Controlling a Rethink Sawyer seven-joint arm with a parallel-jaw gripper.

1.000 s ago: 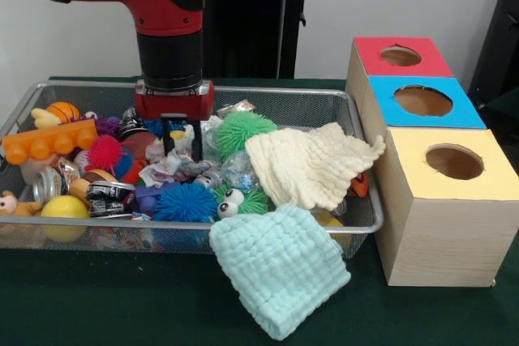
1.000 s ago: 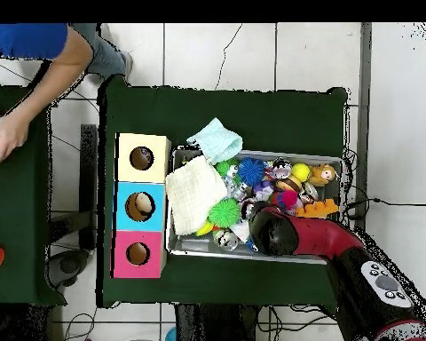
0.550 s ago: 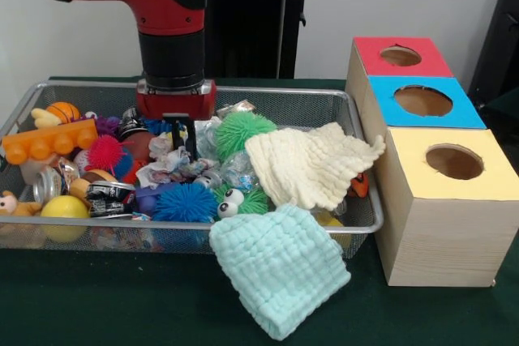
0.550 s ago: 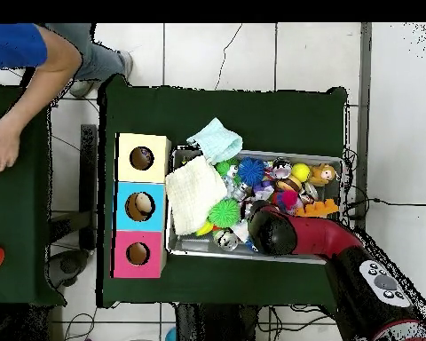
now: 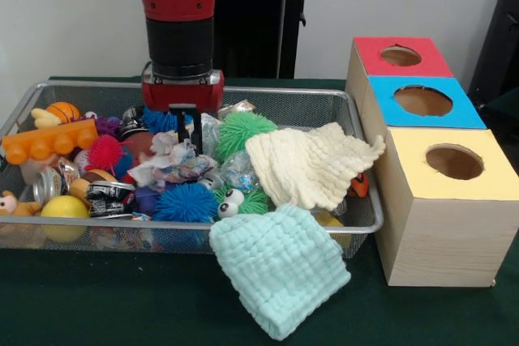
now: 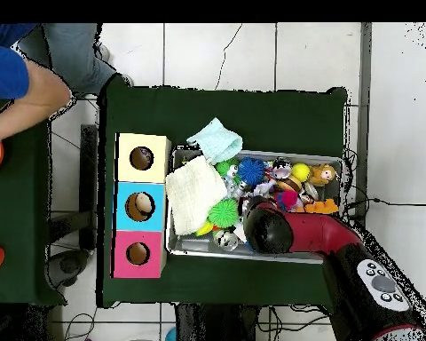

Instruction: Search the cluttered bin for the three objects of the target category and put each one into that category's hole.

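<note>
My gripper (image 5: 185, 137) hangs over the middle of the wire bin (image 5: 268, 91), shut on a crumpled white printed wrapper (image 5: 172, 168) that rises a little out of the clutter. Around it lie a green spiky ball (image 5: 243, 129), a blue spiky ball (image 5: 186, 202), a pink spiky ball (image 5: 104, 151) and a toy with googly eyes (image 5: 229, 200). In the overhead view the red arm (image 6: 272, 229) covers the gripper. Three hole boxes stand beside the bin: red (image 5: 401, 58), blue (image 5: 426, 103) and yellow (image 5: 454, 164).
A cream cloth (image 5: 308, 164) drapes over the bin's right side. A mint cloth (image 5: 280, 269) hangs over its front rim onto the table. An orange brick (image 5: 49, 142), a yellow ball (image 5: 63, 208) and a can lie at the left. A person's arm (image 6: 21, 84) shows at another table.
The gripper has risen and shifted slightly right, and the crumpled wrapper has come up with it. The person's arm has moved down and left in the overhead picture.
</note>
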